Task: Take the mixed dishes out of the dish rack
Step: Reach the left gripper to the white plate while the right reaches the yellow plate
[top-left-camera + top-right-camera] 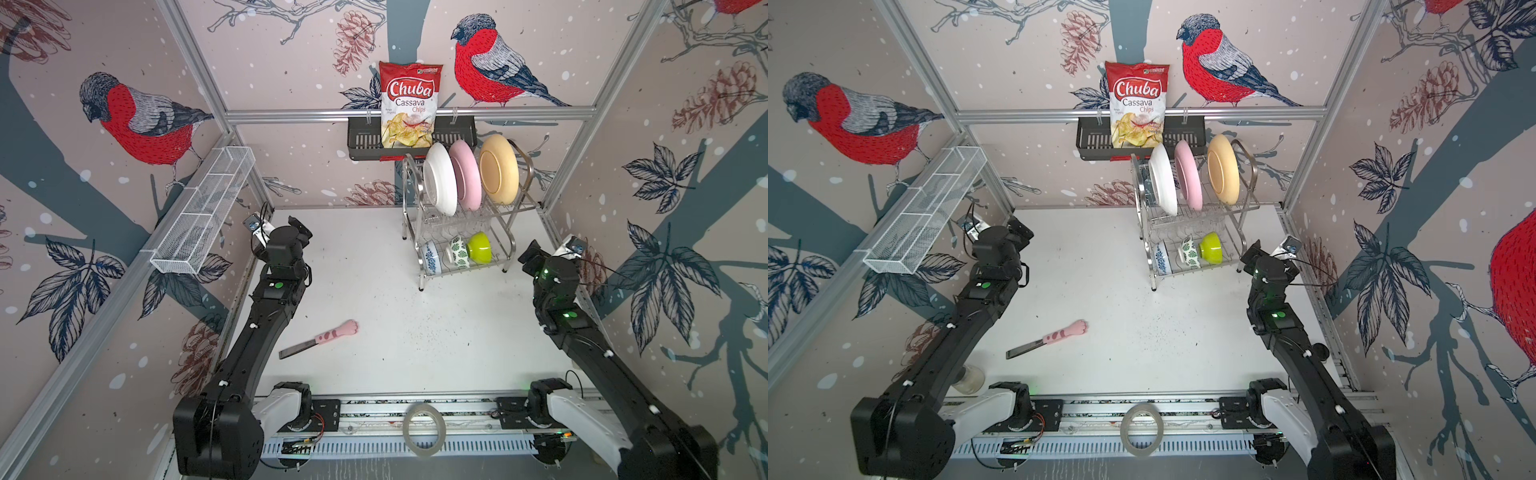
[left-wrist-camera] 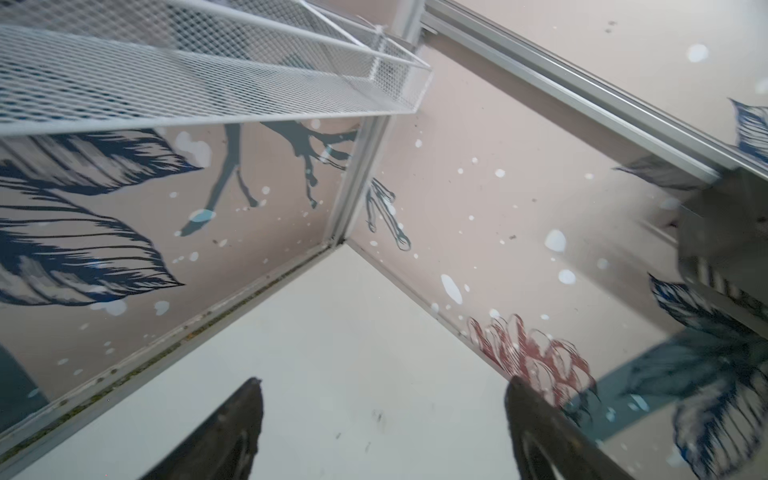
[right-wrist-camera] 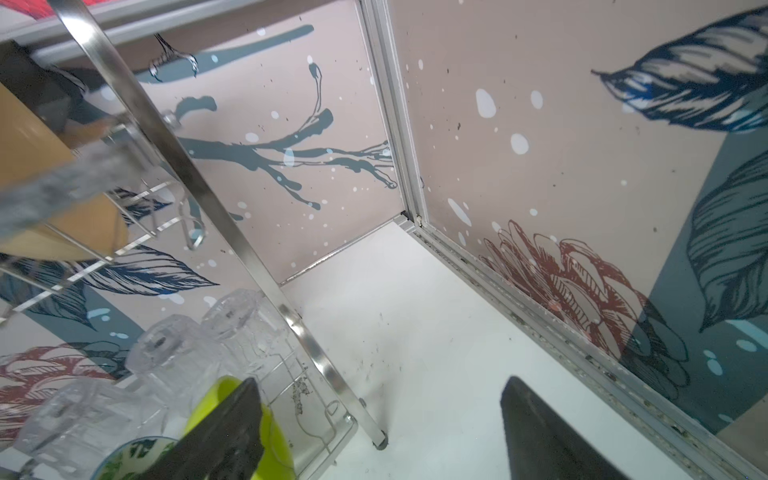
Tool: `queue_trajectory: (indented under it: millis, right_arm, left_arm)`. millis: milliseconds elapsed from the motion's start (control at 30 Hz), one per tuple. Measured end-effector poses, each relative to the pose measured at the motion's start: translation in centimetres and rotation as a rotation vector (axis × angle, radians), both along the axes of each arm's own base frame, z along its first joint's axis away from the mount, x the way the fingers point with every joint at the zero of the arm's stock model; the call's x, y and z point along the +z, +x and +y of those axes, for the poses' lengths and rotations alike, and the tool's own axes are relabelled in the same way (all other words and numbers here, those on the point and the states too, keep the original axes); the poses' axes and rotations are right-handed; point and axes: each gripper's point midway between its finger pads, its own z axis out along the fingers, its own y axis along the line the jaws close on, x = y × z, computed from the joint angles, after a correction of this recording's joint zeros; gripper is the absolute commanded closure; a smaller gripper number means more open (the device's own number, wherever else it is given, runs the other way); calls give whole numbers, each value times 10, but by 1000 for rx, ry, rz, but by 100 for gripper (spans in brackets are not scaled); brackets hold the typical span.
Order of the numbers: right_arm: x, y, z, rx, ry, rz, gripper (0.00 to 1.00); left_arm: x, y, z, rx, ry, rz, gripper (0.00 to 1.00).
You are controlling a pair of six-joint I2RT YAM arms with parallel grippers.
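The two-tier stainless-steel wire dish rack (image 1: pixel 421 270) is seen at the far right corner of the white table (image 1: pixel 374 270). White, pink and tan plates (image 1: pixel 465 174) are stood upright on top, with three small bowls (image 1: pixel 457 249) and clear glasses (image 3: pixel 174 353) below. The left gripper (image 2: pixel 382 386) and right gripper (image 3: pixel 383 382) are both held open and empty.

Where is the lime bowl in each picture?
Both top views: lime bowl, rightmost bowl on the lower shelf, right of centre.
Left wrist: not in it.
Right wrist: low in that picture, partly hidden.
Shared landmark, except left wrist: the rack.
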Motion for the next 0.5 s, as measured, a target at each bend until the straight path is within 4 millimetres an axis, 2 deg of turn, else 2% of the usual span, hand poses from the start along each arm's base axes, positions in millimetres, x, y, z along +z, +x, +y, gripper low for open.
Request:
queue_trajectory:
  millis: [100,167,233,333,367,400,500]
  right_arm:
    - [29,-15,-4,-2,11,-45,21]
    - [49,-21,-4,14,19,-73,24]
    - [72,-21,-1,43,21,-96,26]
    - [105,-13,6,96,12,-116,30]
    - [113,-9,9,115,10,-120,32]
    - [122,-4,12,137,8,-124,32]
    - [145,14,22,202,-17,-119,34]
  left_arm:
    - [20,6,-25,-112,-18,-6,21]
    - [42,12,-53,-209,-16,-18,20]
    - [65,20,-90,-322,-6,-17,19]
    - [85,21,-149,-479,20,-3,16]
    - [88,19,-164,-519,26,4,15]
    - [90,16,-181,-562,32,11,4]
    - [92,12,-220,-652,51,42,3]
